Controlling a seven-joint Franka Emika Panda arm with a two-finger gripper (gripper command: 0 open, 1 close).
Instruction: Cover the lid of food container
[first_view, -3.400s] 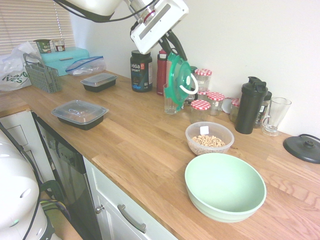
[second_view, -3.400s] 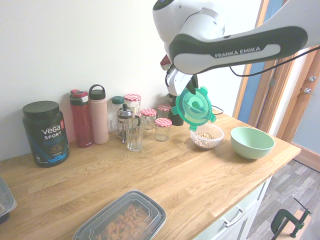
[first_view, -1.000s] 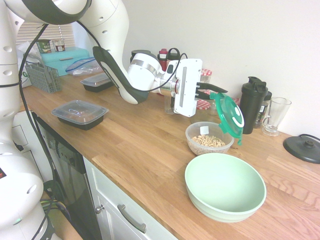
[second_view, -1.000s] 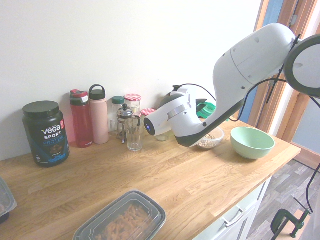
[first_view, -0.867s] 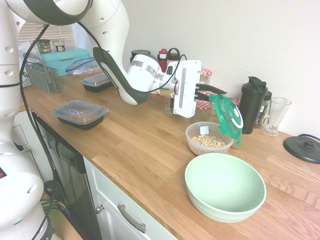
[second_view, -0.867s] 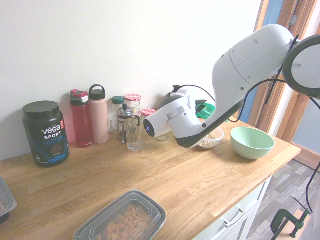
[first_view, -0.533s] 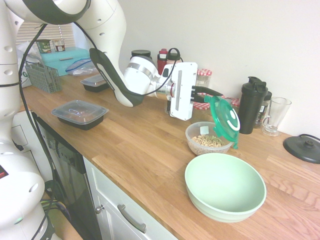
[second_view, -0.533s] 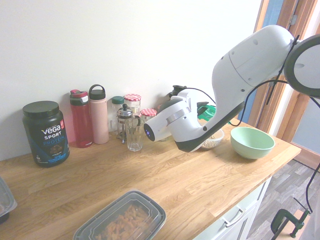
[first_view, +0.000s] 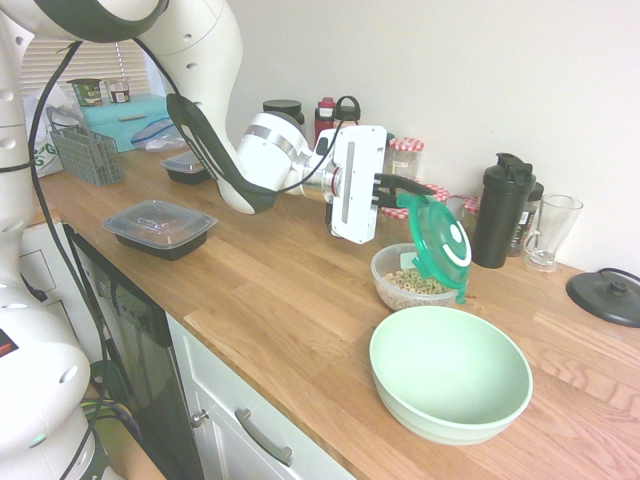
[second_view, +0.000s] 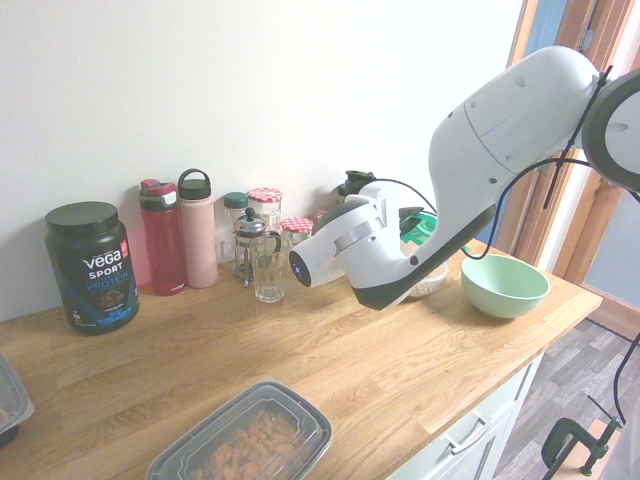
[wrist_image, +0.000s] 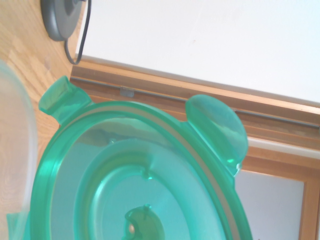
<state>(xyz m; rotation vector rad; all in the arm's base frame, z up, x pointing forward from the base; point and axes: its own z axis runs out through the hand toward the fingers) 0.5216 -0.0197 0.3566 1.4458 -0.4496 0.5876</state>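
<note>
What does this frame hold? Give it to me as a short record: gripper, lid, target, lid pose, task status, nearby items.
gripper: shut on the lid's edge
lid: green, translucent, with side clips
target: clear tub with cereal rings, uncovered
lid pose: steeply tilted, over the tub's far side in the first exterior view; contact with the rim cannot be told
task status: lid not yet seated
nearby items: mint-green bowl, black shaker bottle, glass mug

This is a home kitchen, shown by the wooden countertop (first_view: 250, 290) over white drawer fronts (first_view: 235, 425), the French press (second_view: 247, 240), lidded food trays (first_view: 160, 228) and checked-lid jars (first_view: 405, 158) along the wall.
</note>
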